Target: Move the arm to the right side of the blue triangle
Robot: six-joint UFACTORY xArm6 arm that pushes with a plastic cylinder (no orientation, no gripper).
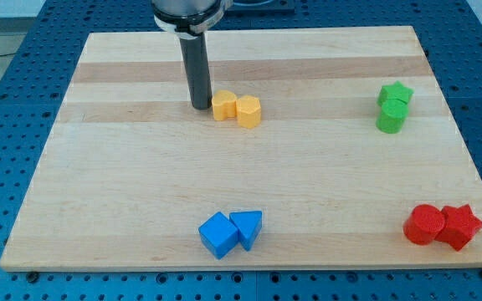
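The blue triangle (248, 227) lies near the view's bottom edge of the wooden board, touching a blue cube (218, 235) on its left. My tip (201, 106) rests on the board in the upper middle, far above the blue pair and just left of a yellow block (223, 105). The rod stands upright and touches no blue block.
A second yellow block (248, 110) touches the first on its right. A green star (395, 94) and a green cylinder (391, 117) sit at the view's upper right. A red cylinder (424, 224) and a red star (461, 226) sit at the lower right. The wooden board (124, 184) ends close below the blue blocks.
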